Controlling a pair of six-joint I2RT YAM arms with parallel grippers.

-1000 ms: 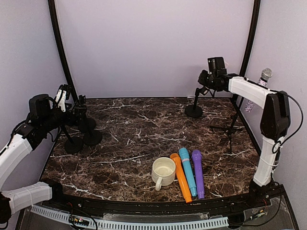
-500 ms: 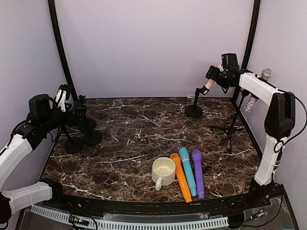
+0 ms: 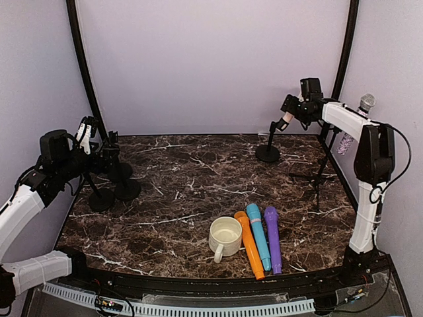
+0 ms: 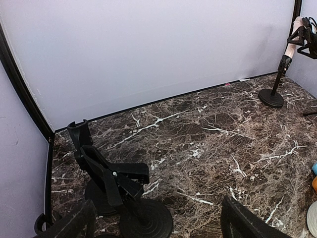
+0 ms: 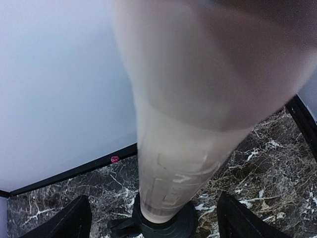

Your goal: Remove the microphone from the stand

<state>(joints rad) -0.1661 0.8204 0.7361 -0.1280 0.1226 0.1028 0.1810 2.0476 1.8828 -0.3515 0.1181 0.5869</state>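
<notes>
Nearest, a cup (image 3: pixel 225 235) stands beside the orange mic (image 3: pixel 248 244), blue mic (image 3: pixel 258 234) and purple mic (image 3: pixel 273 239). These lie side by side close to the near edge, well apart from the work, so they cost no room.

At mid-depth on the left, the left fingers (image 4: pixel 72 225) are spread wide with nothing between them. They hover just over a cluster of empty stands (image 3: pixel 125 188) by the left edge of the desk (image 3: pixel 198 172). With the arm there, the middle of the desk is open.

Farthest, in the right rear corner, the pink mic (image 3: pixel 288 117) sits in the top of its stand (image 3: pixel 268 153), tilted up and to the right. The right fingers (image 5: pixel 72 223) straddle it, spread wide, one on each side of the body. As far as the wrist view shows, they touch it on neither side and hold nothing. That wrist looks down the mic's length, probably so a pull can run along its axis and out of the stand.

Room is tight there. The back wall (image 3: pixel 211 66) is just behind, the pole (image 3: pixel 344 59) and a silver-headed mic (image 3: pixel 365 102) are close by the forearm, and a tripod (image 3: pixel 316 176) stands nearer on the right. Free space lies upward and toward the desk's centre. The stand's base looks small, so a sideways tug could tip it.
</notes>
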